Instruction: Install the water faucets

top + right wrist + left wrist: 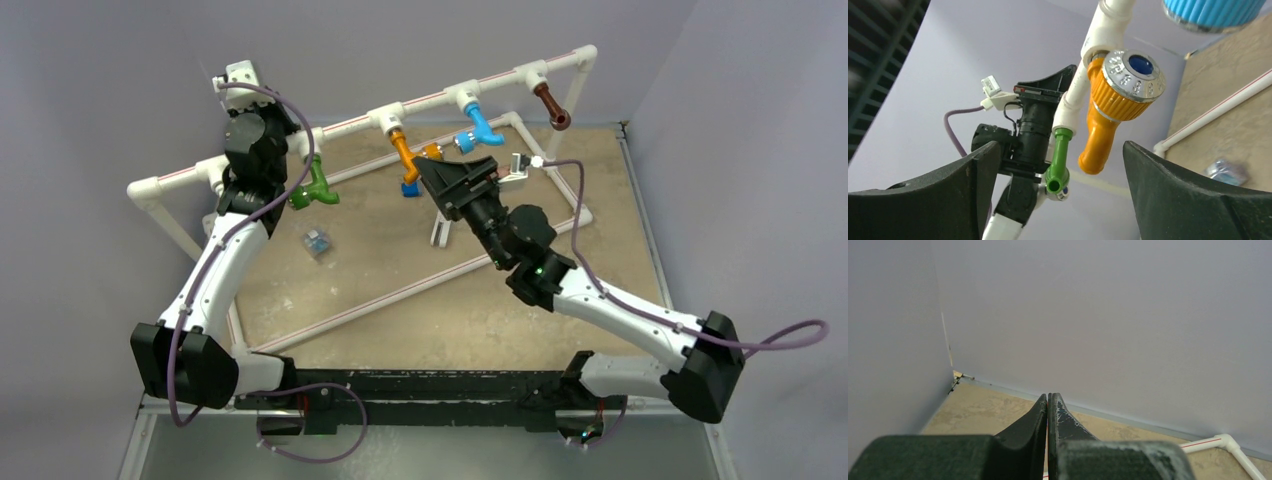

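A white pipe frame (350,125) carries four faucets on its top bar: green (318,186), orange (404,152), blue (479,126) and brown (551,105). My right gripper (428,168) is open and empty just beside the orange faucet. In the right wrist view the gripper (1060,145) frames the orange faucet (1100,135) with its chrome knob (1133,75), the green faucet (1059,162) hangs farther back, and neither finger touches them. My left gripper (1048,399) is shut on nothing, points at the wall, and sits by the bar's left end (250,130).
A small clear object (317,242) lies on the tan table inside the frame, also showing in the right wrist view (1228,172). The frame's lower pipes (400,290) run across the table. Grey walls close in at the back and both sides.
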